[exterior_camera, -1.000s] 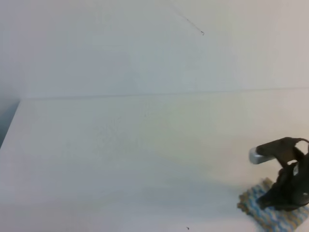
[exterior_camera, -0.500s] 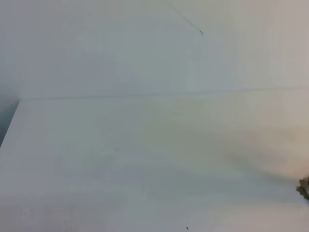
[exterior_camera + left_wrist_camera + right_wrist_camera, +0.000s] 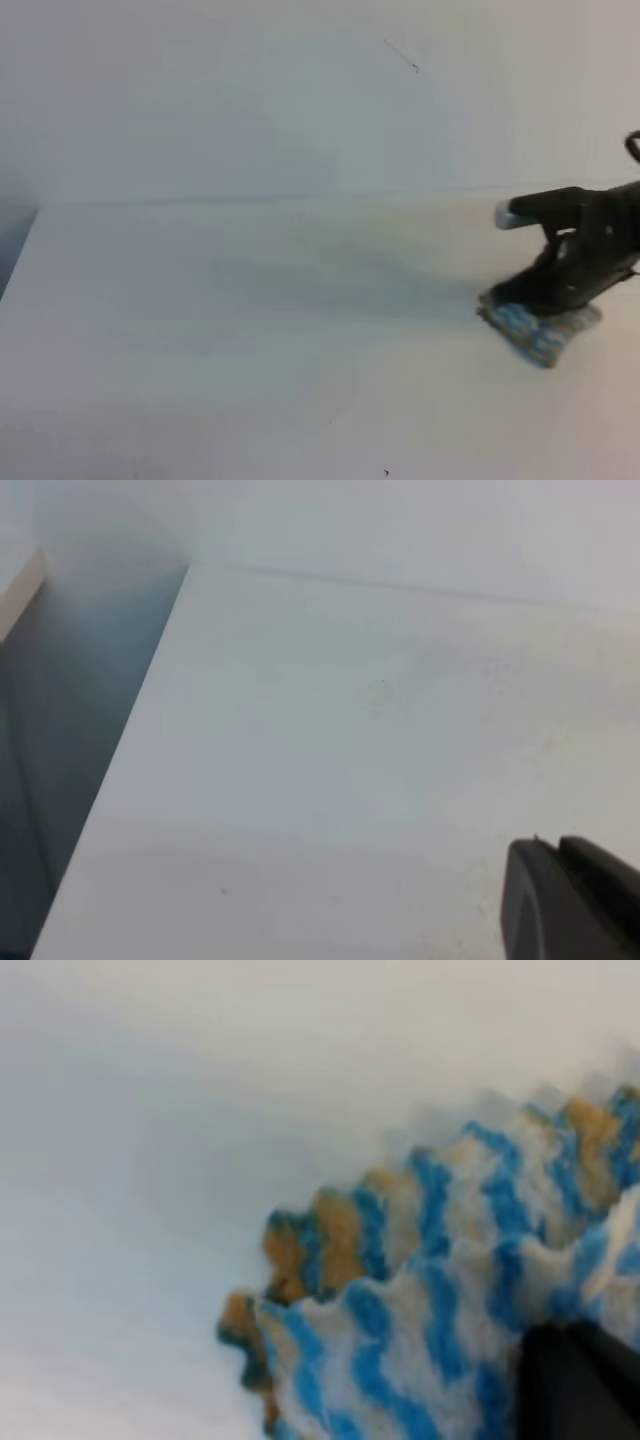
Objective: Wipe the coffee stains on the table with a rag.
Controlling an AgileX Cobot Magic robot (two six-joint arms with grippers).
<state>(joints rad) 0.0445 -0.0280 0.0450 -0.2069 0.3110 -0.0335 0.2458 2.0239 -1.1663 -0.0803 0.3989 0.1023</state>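
table (image 3: pixel 250 320): white, smooth, flat; straight back edge meets a pale wall (image 3: pixel 200 100); left edge drops to a dark gap, seen in the high and left wrist views.
wall: plain, with a thin dark line and a small speck near the upper middle of the high view.
stains: no brown puddle can be made out; only a faint yellowish tinge on the table left of the rag, too weak to outline.
rag (image 3: pixel 538 328): lies on the table at the right of the high view, near the back edge; blue-and-white zigzag weave, tan-brown patches along a frayed, scalloped edge; bunched and folded in the right wrist view (image 3: pixel 430 1300).
right gripper (image 3: pixel 560 295): black, pressed down onto the rag; arm comes in from the right edge, a grey-tipped part juts left above it.
right fingers (image 3: pixel 575 1380): one dark tip shows at the lower right of the wrist view, sunk in the cloth; pinching or only pressing, cannot tell.
left gripper (image 3: pixel 565 900): only a dark block shows at the lower right corner of its wrist view, above bare table; not seen in the high view.
left fingers: spread or together, cannot tell.
obstructions: the right gripper covers the middle of the rag in the high view; nothing else stands on the table.
containers: none seen.
image quality: all views soft and blurred.
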